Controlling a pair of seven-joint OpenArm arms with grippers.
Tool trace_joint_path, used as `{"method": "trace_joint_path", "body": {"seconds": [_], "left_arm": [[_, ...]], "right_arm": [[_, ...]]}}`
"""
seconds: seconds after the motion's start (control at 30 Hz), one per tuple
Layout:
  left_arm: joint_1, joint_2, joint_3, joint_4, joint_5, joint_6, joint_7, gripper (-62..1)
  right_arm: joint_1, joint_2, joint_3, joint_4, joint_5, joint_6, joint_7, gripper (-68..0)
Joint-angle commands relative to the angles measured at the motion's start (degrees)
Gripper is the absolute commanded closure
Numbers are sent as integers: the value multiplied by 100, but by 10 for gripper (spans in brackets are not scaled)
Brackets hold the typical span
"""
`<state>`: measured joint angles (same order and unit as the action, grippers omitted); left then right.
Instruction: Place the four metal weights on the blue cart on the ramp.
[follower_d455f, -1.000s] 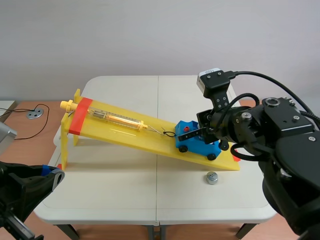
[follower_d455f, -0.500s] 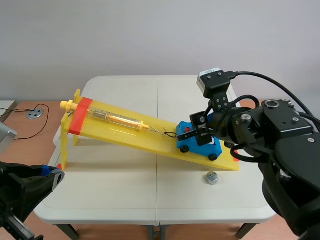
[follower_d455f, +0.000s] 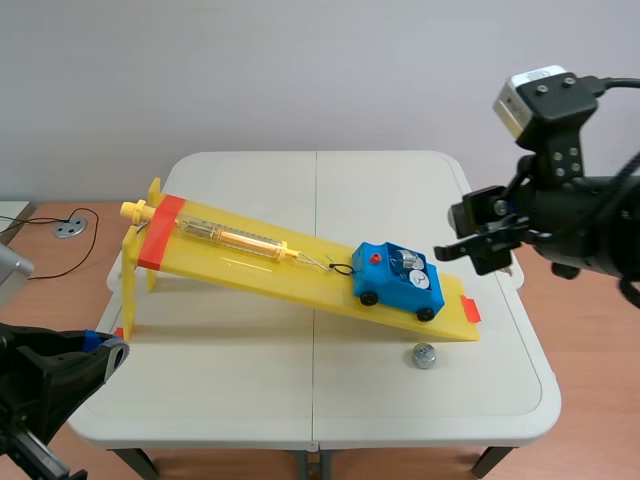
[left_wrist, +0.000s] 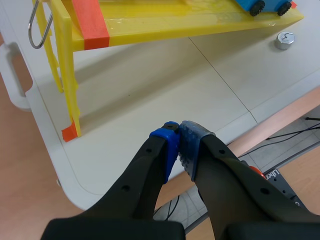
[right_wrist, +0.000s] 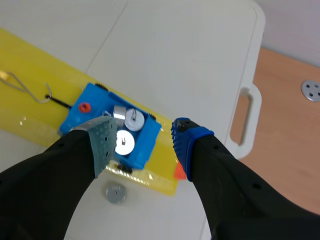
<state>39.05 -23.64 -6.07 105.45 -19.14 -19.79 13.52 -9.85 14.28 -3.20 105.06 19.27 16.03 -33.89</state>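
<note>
Pulled up off the blue cart (follower_d455f: 398, 278), the right claw (follower_d455f: 465, 232) gapes empty; three weights (right_wrist: 125, 142) look loaded, the fourth weight (follower_d455f: 424, 354) lies toward the tabletop's (follower_d455f: 250, 380) front-right corner.

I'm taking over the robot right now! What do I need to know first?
Left gripper: shut on nothing, low by the table's near edge, away from the ramp.
Right gripper: open and empty, held in the air near the cart.
Blue cart: on the yellow ramp, near its low end.
Weights in the cart: two show clearly, maybe a third; a finger hides part of the cart.
Loose weight: on the table, just in front of the ramp's low end.
Left to do: put the loose weight in the cart, then check that all four are in.
</note>
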Motion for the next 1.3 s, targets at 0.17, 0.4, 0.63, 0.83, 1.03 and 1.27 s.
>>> {"method": "trace_joint_path", "body": {"seconds": [0.17,0.4,0.63,0.83,1.03,1.27], "left_arm": [[-114,76,-92,409,-249,-140,-450,-36],[-114,76,-92,409,-249,-140,-463,-36],[-114,76,-92,409,-249,-140,-461,-36],[-114,79,-92,409,-249,-140,-466,-36],[-114,79,-92,409,-249,-140,-463,-36],[-114,79,-92,409,-249,-140,-448,-36]], "right_arm": [[-702,791,743,885,656,378,382,-290],[-1014,754,623,627,529,485,654,-291],[-811,439,221,-330,-33,487,1250,-291],[-435,140,-94,-1023,-417,479,1650,-291],[-94,-184,-369,-1578,-691,437,1969,-291],[190,-498,-584,-1921,-997,-85,2061,-291]]}}
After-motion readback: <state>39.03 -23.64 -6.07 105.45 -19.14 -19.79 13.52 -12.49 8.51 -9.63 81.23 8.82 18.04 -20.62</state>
